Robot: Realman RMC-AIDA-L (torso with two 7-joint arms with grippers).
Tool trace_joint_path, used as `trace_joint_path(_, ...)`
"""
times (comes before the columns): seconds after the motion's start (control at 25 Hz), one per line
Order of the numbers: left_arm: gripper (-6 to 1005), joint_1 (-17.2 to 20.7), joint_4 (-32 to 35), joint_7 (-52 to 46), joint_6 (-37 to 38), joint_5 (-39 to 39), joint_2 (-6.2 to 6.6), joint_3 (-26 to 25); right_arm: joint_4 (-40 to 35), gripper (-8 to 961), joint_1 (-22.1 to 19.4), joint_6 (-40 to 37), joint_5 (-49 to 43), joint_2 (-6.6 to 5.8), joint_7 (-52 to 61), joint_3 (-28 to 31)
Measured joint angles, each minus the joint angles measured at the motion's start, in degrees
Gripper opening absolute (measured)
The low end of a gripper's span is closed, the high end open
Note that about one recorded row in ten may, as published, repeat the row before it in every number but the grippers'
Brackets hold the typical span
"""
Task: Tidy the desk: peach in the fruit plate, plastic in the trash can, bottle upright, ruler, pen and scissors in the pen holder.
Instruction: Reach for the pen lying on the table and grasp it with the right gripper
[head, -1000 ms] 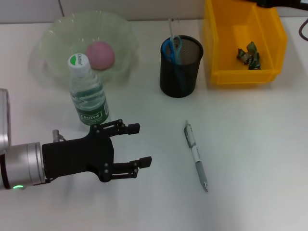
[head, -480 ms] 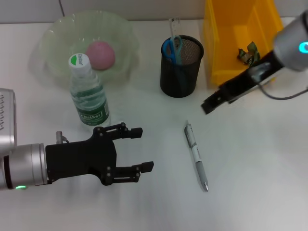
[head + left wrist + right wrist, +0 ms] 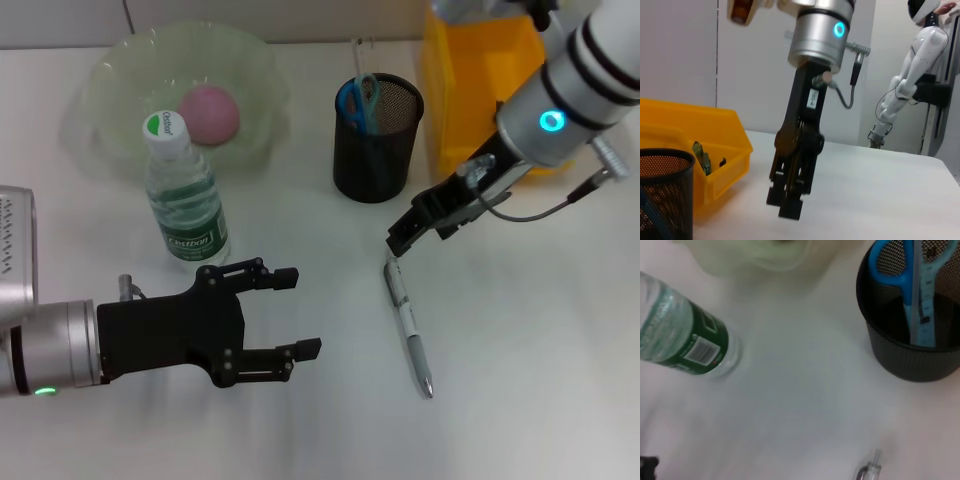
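The right end effector (image 3: 402, 237), jaws open and empty, has swung in just above the pen (image 3: 407, 323); pickup looks imminent.

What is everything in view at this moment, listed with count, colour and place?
peach: one, pink, in the fruit plate.
fruit plate: one, pale green, far left of the desk.
bottle: one, clear with green label, upright in front of the plate.
pen holder: one, black mesh, centre back.
scissors: one, blue handles, in the holder.
ruler: one, light blue, in the holder.
pen: one, silver, flat on the desk, near centre.
trash can: one, yellow bin, far right.
plastic: one green scrap, in the bin.
left claw: black, open, near left.
right claw: black, above the pen's upper end.
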Motion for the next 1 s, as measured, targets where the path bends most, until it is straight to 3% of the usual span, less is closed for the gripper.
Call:
trace_joint_path(0.36,805,0.0,-0.1,0.1,-0.1,0.0,-0.09,0.0,7.9,691,3.6,4.1,0.3,0.23,0.1,-5.0)
trace_joint_path(1.0,805,-0.1,-0.2,0.1,-0.7,0.0,-0.17,0.4,14.8,689,5.7,10.3,4.0,0.49,0.3,-12.3)
